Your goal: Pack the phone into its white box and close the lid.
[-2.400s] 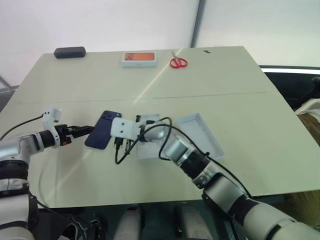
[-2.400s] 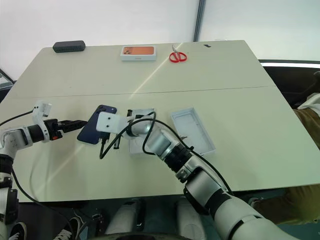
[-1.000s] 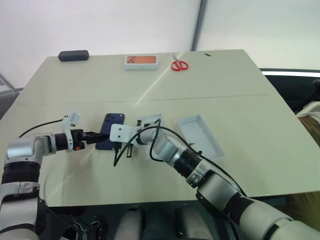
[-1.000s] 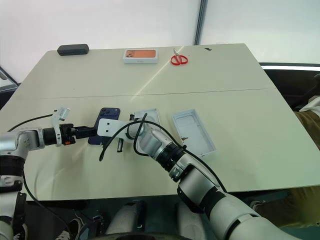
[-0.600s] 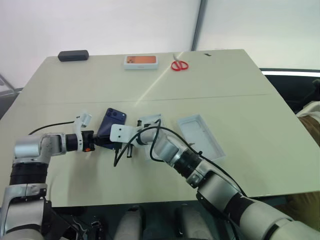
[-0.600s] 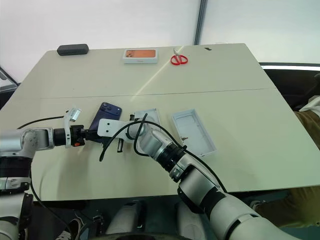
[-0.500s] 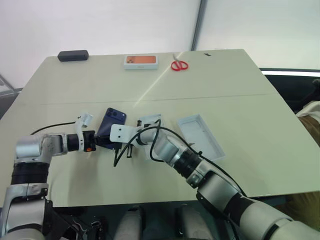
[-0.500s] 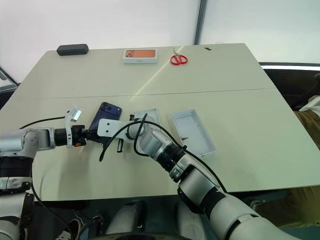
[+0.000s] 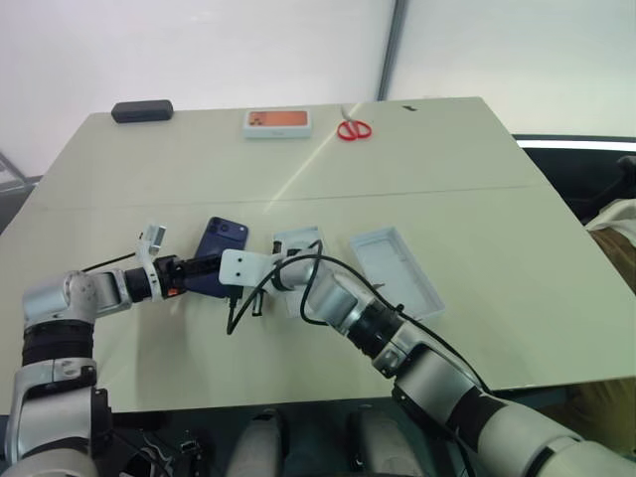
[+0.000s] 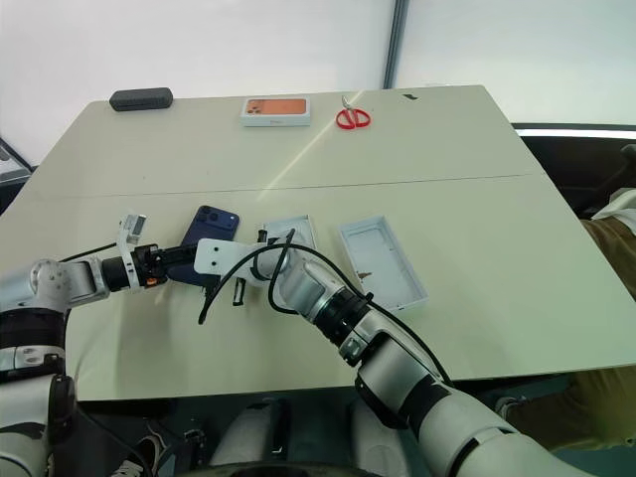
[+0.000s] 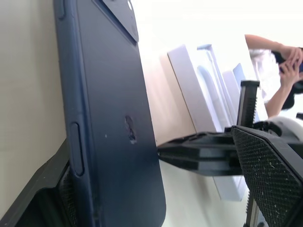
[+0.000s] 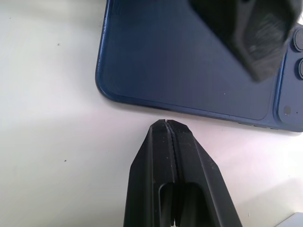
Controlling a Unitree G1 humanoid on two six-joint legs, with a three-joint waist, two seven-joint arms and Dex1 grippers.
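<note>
The phone (image 9: 215, 257) lies back-up on the table (image 9: 477, 179), its camera cluster at the far end and its long axis running away from the robot with a slight lean to the right. The left end effector (image 9: 195, 266) stands spread wide around the phone's near end: in the left wrist view one finger sits under the phone's edge (image 11: 42, 189) and the other stands clear on its far side, so whether the phone is truly gripped cannot be told. The right end effector (image 12: 169, 179) is pinched fully shut and empty, its tip resting just beside the phone's long right edge. The left arm is the one placed to carry the phone. The white box (image 9: 298, 260) lies just beyond the right end effector, on the phone's right, near it and turned at an angle to it; its inside is largely hidden by the right arm, so its contents cannot be judged. The lid (image 9: 396, 270) lies open-side up further right of that, with nothing in it. The coming move probably turns on shifting the phone rightward, lengthwise-aligned, into the box.
</note>
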